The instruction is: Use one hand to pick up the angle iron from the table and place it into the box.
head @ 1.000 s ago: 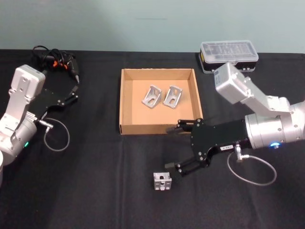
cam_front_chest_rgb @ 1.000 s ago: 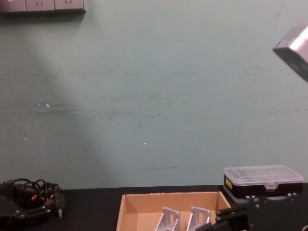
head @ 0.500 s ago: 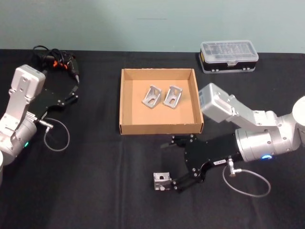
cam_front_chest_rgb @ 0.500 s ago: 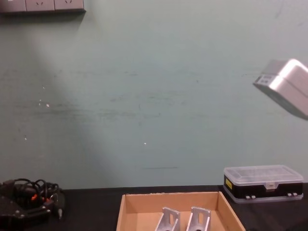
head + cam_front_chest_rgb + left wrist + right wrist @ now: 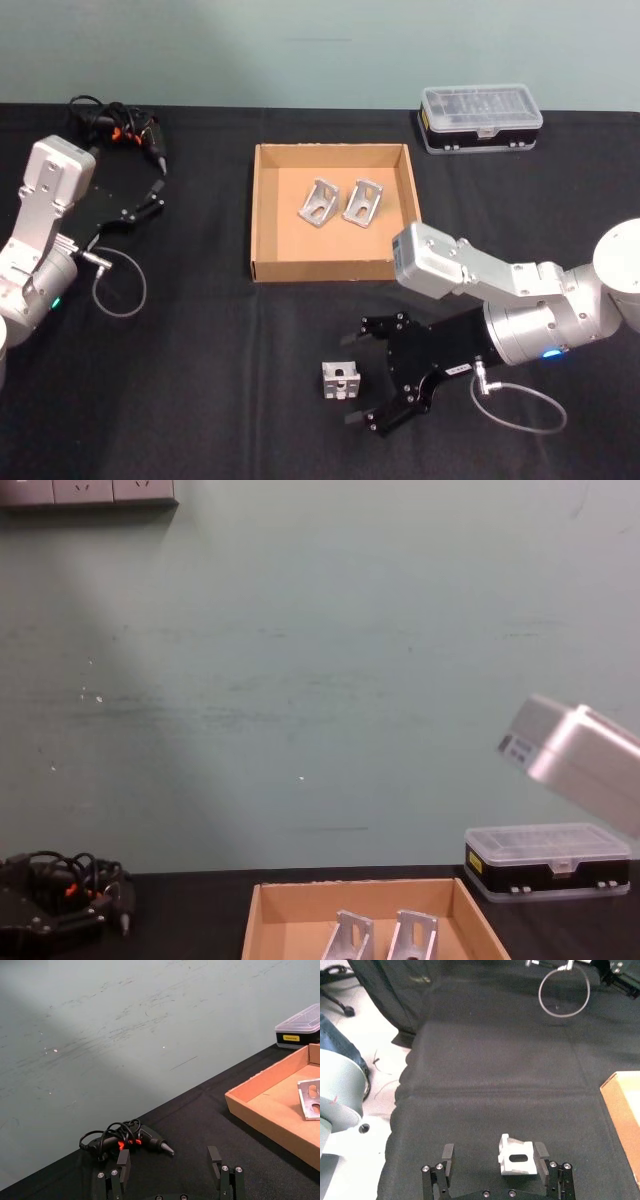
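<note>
A small silver angle iron [image 5: 341,381] [image 5: 518,1158] lies on the black table [image 5: 200,400], in front of the box. My right gripper [image 5: 362,380] [image 5: 494,1153] is low at the table and open. The iron sits between its fingers, close against one finger [image 5: 540,1152] with a wide gap to the other. The tan cardboard box [image 5: 262,215] [image 5: 300,892] [image 5: 265,1110] holds two more angle irons [image 5: 317,203] [image 5: 362,201]. My left gripper [image 5: 155,190] [image 5: 169,1160] is parked at the far left, open and empty.
A black plastic case with a clear lid [image 5: 480,117] [image 5: 547,860] stands behind the box to the right. A black tool with coiled cable [image 5: 115,125] [image 5: 135,1137] lies at the back left. The right arm's grey housing [image 5: 580,765] hangs over the case side.
My right gripper has moved from the box's front wall toward the near edge and down. It was beside and above the angle iron and now straddles it. The left arm stayed still.
</note>
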